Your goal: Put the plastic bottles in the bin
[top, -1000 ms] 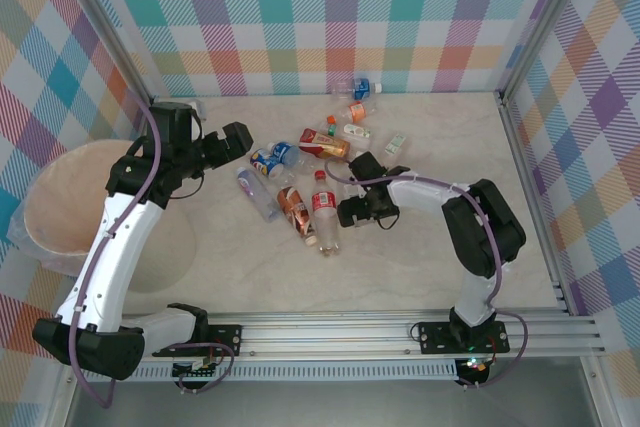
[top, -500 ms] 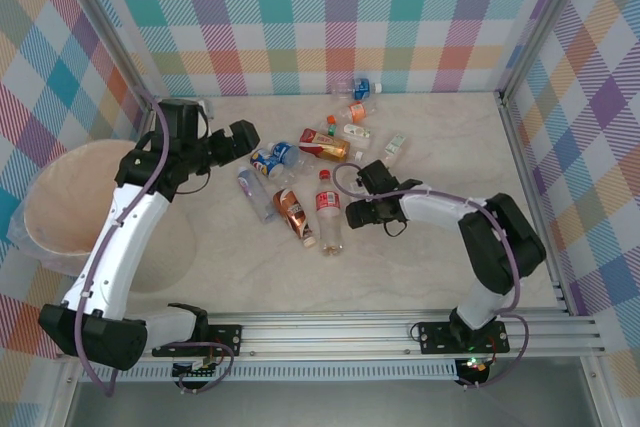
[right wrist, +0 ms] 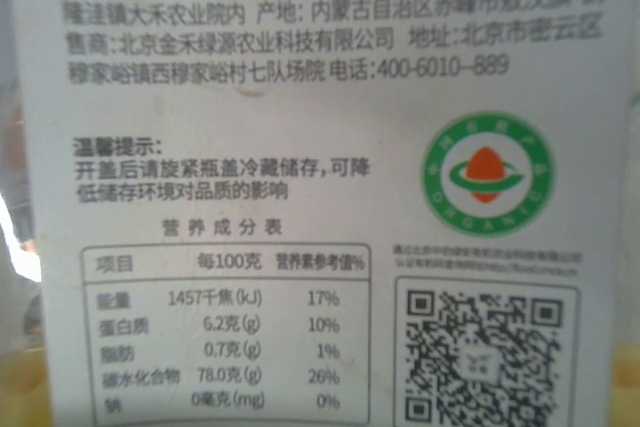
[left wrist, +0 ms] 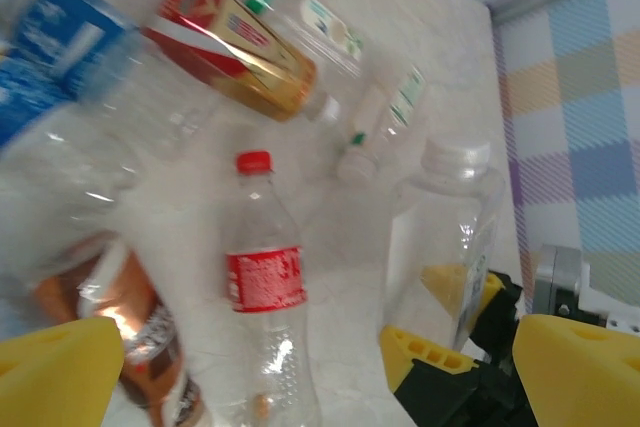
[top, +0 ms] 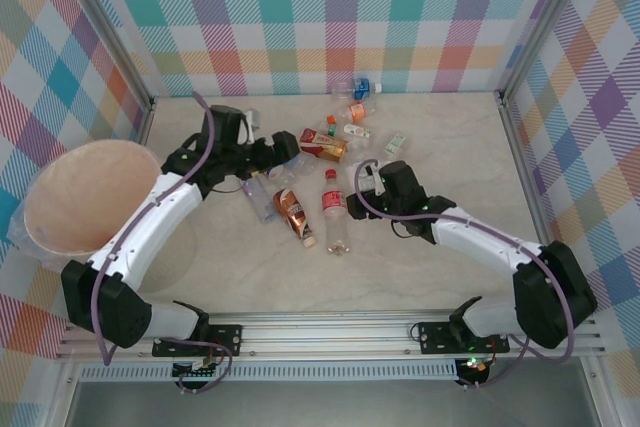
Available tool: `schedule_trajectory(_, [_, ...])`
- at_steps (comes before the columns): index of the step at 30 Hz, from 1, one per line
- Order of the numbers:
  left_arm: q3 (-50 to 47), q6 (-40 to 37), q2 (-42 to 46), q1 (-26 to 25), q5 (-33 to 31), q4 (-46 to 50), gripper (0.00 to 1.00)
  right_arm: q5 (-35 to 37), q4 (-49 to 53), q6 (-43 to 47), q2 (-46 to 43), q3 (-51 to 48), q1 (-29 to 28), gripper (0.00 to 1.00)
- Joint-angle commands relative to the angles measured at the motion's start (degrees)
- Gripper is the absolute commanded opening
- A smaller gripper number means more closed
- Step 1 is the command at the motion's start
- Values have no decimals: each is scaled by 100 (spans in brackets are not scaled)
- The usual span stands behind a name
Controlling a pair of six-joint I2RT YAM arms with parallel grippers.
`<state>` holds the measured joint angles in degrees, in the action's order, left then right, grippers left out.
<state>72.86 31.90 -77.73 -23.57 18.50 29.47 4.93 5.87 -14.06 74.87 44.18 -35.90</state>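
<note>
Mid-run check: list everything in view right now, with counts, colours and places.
bin: one, pale pink, far left
bottles: roughly ten loose, clear with red, blue, orange, green or white labels, lying from mid-table to the back wall
held bottle: one, clear, white cap and white label, upright at the pile's right
table: one, pale marbled
walls: pastel check, back and both sides
left gripper: one, open, above the pile's left side
right gripper: one, shut on the held bottle
</note>
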Motion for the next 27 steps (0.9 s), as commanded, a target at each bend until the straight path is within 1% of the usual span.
schedule_trajectory(1, [19, 75, -191, -416, 361, -784, 100, -546, -651, 57, -294, -107, -83, 62])
schedule_trajectory(5, [401, 85, -739, -826, 413, -827, 100, -843, -872, 8, -327, -101, -176, 61])
schedule_trajectory(7, [565, 80, -922, -1005, 343, -868, 100, -1001, -990, -40, -315, -96, -198, 61])
schedule_trajectory(10, [779, 78, -1158, -1157, 244, -923, 100, -1170, -1061, -118, -253, -23, -216, 61])
schedule_trajectory(14, [935, 149, -1397, -1206, 242, -904, 100, -1318, -1254, -225, -222, -7, -220, 61])
schedule_trajectory(18, [929, 172, -1455, -1236, 325, -1039, 100, -1525, -1340, -308, -185, 77, -222, 61])
schedule_trajectory(20, [933, 132, -1463, -1244, 399, -1055, 97, -1551, -1369, -364, -175, 99, -224, 62])
schedule_trajectory(24, [967, 80, -1431, -1246, 185, -796, 92, -1605, -1461, -510, -172, 127, -224, 63])
schedule_trajectory(27, [929, 39, -1422, -1253, 249, -790, 89, -1676, -1527, -587, -170, 168, -224, 63])
